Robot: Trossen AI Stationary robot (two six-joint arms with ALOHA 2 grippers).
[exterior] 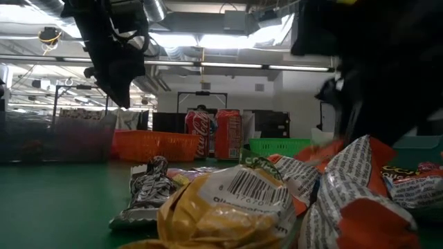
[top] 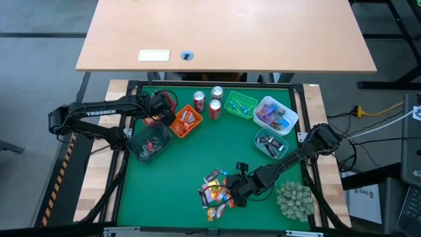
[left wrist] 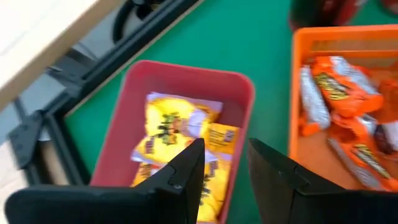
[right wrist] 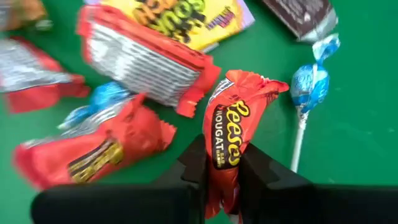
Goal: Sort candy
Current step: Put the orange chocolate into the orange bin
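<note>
Orange Reese's candy (right wrist: 229, 134): pinched between the right gripper's (right wrist: 222, 163) 2 fingers, over the green mat (top: 191, 161) at the loose candy pile (top: 217, 193), near the table's front edge.
Pile around it: red-wrapped bars, a yellow pack, a blue lollipop (right wrist: 309, 87) just beside the held piece.
Left gripper (left wrist: 224, 163): fingers apart, holding nothing, above the red bin (left wrist: 205, 78) of yellow candies.
Orange basket (left wrist: 297, 74): beside the red bin, holding orange-wrapped candy.
Soda cans (top: 207, 102): 3, behind the orange basket.
</note>
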